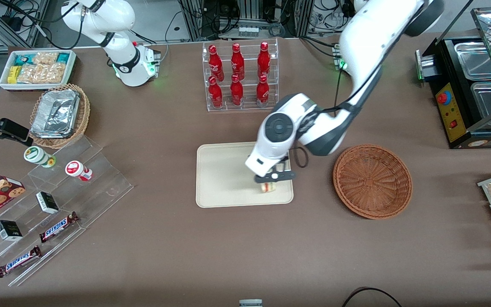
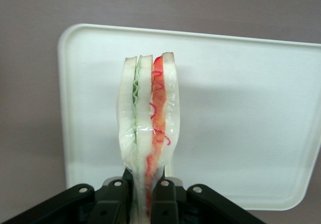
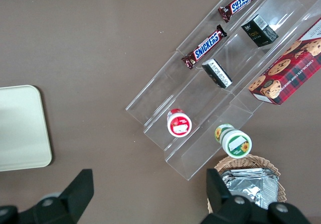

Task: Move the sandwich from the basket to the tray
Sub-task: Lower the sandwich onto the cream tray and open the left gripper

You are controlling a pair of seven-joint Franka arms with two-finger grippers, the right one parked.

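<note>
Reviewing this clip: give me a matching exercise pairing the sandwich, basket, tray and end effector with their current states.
Things:
1. sandwich
2. basket
3. tray
4. end effector

States:
A. holds nothing
B. pinched between two fingers
C. lies flat on the table under the held item
D. shut, over the tray's half nearest the basket

Pairs: 1-B, 2-A, 3-C, 4-D

We see the sandwich (image 1: pixel 267 186) mostly hidden under the tool (image 1: pixel 271 179), we lose part of the tray (image 1: pixel 224 175) beneath the arm, tool body cut off in the wrist view.
</note>
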